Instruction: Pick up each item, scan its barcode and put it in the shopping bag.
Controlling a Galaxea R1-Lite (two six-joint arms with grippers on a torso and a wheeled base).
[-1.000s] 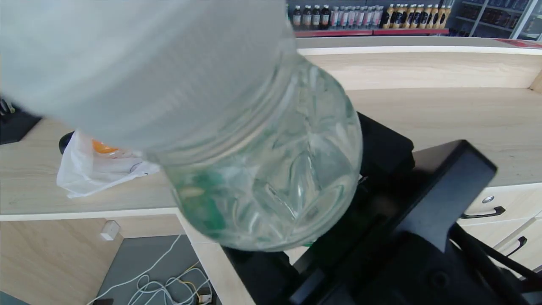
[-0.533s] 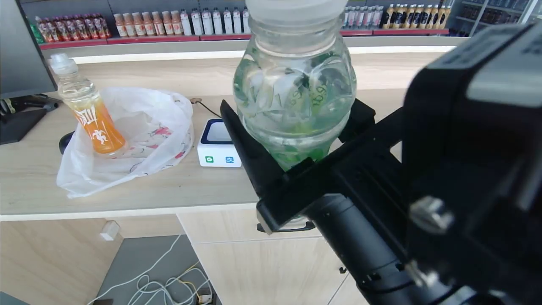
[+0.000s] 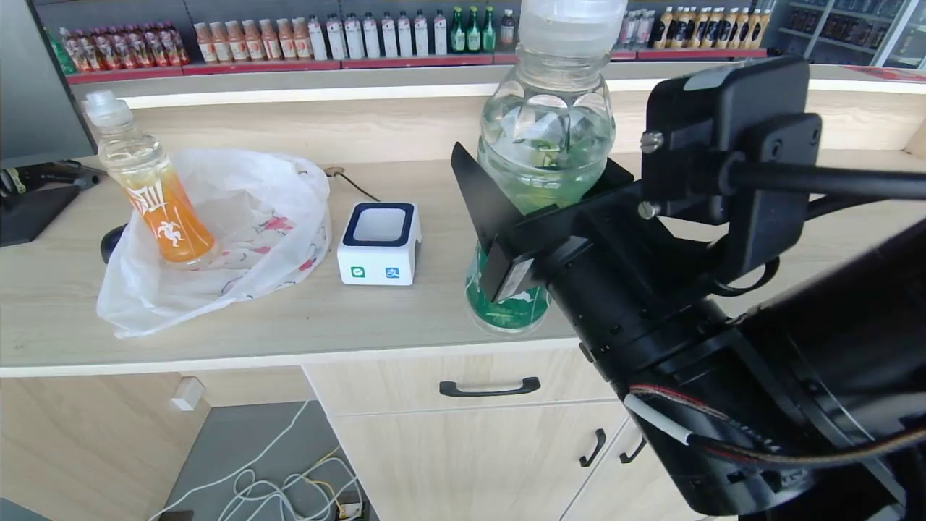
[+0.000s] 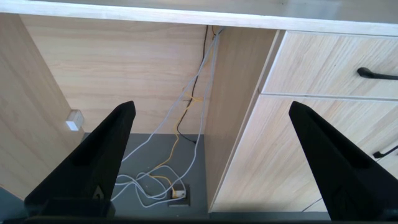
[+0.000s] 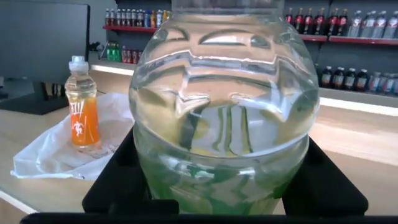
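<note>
Right gripper (image 3: 542, 199) clenched around clear plastic bottle with green label (image 3: 548, 134), upright at the pale wooden counter's (image 3: 325, 318) front edge, beside white box scanner (image 3: 378, 242). Left gripper (image 4: 211, 109) hangs spread wide, empty, below counter level. Orange drink bottle (image 3: 155, 202) stands in white plastic bag (image 3: 246, 217).

Two small icons on scanner (image 3: 379, 244)

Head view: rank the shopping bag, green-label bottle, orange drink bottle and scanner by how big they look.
1-2: shopping bag and green-label bottle look about alike; the bottle is nearer the camera, so I leave them unranked.
3: orange drink bottle.
4: scanner, the smallest.
</note>
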